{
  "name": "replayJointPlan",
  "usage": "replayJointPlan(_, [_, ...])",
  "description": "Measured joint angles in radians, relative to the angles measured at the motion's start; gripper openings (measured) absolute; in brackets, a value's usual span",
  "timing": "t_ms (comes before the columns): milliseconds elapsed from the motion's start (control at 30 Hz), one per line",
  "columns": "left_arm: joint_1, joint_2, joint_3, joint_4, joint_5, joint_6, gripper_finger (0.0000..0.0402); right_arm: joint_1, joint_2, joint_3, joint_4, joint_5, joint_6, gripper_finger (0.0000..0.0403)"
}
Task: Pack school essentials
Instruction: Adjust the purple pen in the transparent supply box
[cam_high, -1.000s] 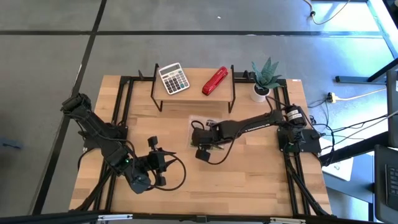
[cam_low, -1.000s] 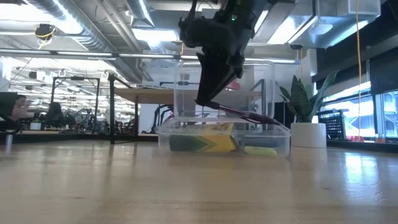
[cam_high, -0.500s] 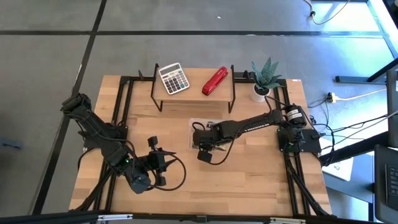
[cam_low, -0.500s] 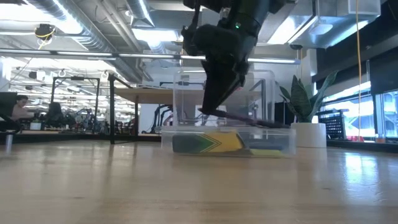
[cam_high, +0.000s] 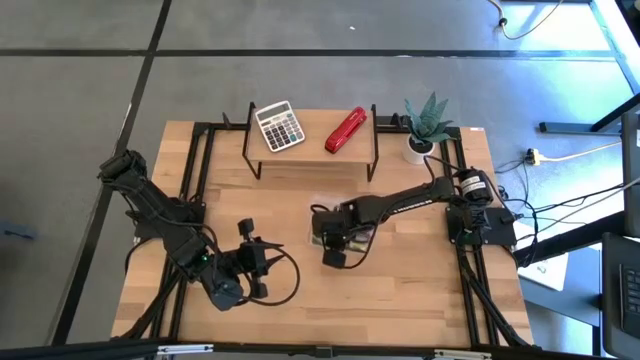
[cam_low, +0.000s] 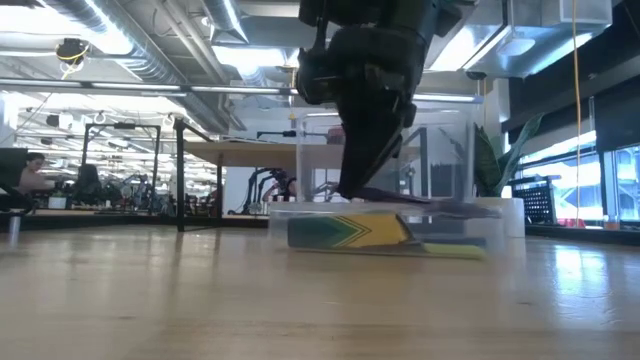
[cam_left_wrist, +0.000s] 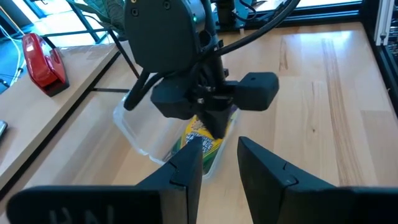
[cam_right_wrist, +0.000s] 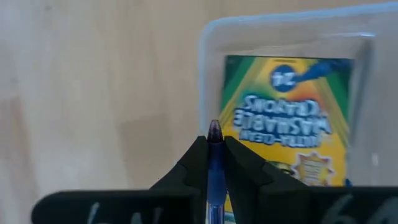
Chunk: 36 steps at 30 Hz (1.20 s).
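Right end effector (cam_right_wrist: 211, 163) clamped on thin dark purple pen (cam_right_wrist: 214, 180), above clear plastic tray (cam_low: 470, 235) holding yellow-green printed crayon box (cam_right_wrist: 289, 121). Left end effector (cam_left_wrist: 217, 163) narrow, empty, near counter (cam_high: 400, 290) front.

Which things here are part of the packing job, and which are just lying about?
Job:
right claw, shut on the purple pen
crayon box
clear container

Lying about:
grey calculator
red stapler
potted plant
left claw, idle
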Motion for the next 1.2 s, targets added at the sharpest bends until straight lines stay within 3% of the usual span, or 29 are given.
replayJointPlan(367, [0.000, 0.000, 0.000, 0.000, 0.000, 0.000, 0.0094, 0.038, -0.002, 0.002, 0.006, -0.058, 0.011, 0.0039])
replayJointPlan(767, [0.000, 0.000, 0.000, 0.000, 0.000, 0.000, 0.0094, 0.045, -0.007, 0.128, -0.062, -0.054, 0.059, 0.0040])
replayJointPlan(967, [0.000, 0.000, 0.000, 0.000, 0.000, 0.000, 0.0094, 0.045, -0.008, 0.194, -0.207, 0.088, 0.114, 0.0039])
replayJointPlan(1200, [0.000, 0.000, 0.000, 0.000, 0.000, 0.000, 0.0094, 0.045, -0.002, 0.184, -0.256, 0.270, 0.135, 0.0043])
